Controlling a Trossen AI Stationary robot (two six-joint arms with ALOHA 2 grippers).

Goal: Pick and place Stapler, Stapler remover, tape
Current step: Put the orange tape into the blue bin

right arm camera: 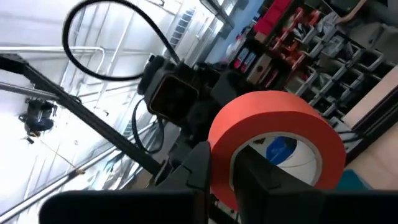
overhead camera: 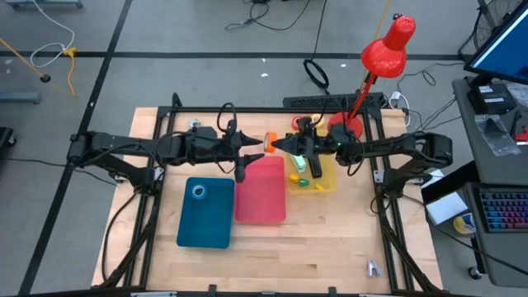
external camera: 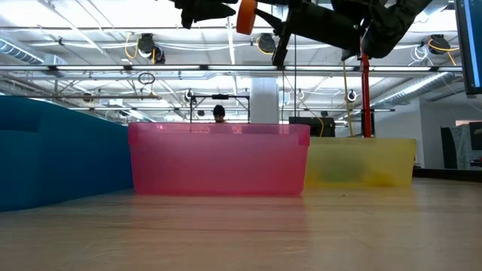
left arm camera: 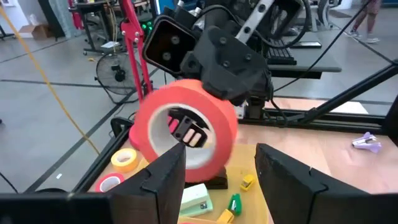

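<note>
Three trays are seen side by side on the wooden table (overhead camera: 330, 239): a blue tray (overhead camera: 206, 219) toward nine o'clock, a pink tray (overhead camera: 262, 198) at the centre, and a smaller yellow tray (overhead camera: 323, 177) toward three o'clock. A blue roll of tape (overhead camera: 199, 192) lies in the blue tray near its twelve-o'clock end. Nothing can be made out inside the pink tray. Beyond the twelve-o'clock edge of the yellow tray lie a yellow tape roll (left arm camera: 125, 159) and a red tape roll (left arm camera: 109, 183), and in the tray a pale green stapler (left arm camera: 196, 200) and some small yellow and green pieces are gathered. The orange tape roll (right arm camera: 277, 140) is held in the air above the twelve-o'clock edge of the pink tray, clamped through its rim by the right gripper (right arm camera: 221, 171). The left gripper (left arm camera: 221, 177) is held just beside the roll, facing it from nine o'clock, its fingers parted and not closed on anything. A red desk lamp (overhead camera: 386, 48) stands at the table's one-o'clock corner. A small purple object (left arm camera: 367, 142) lies apart on the wood. Beyond the table, grey floor, cables, shelving and a distant person (external camera: 219, 114) are seen.
</note>
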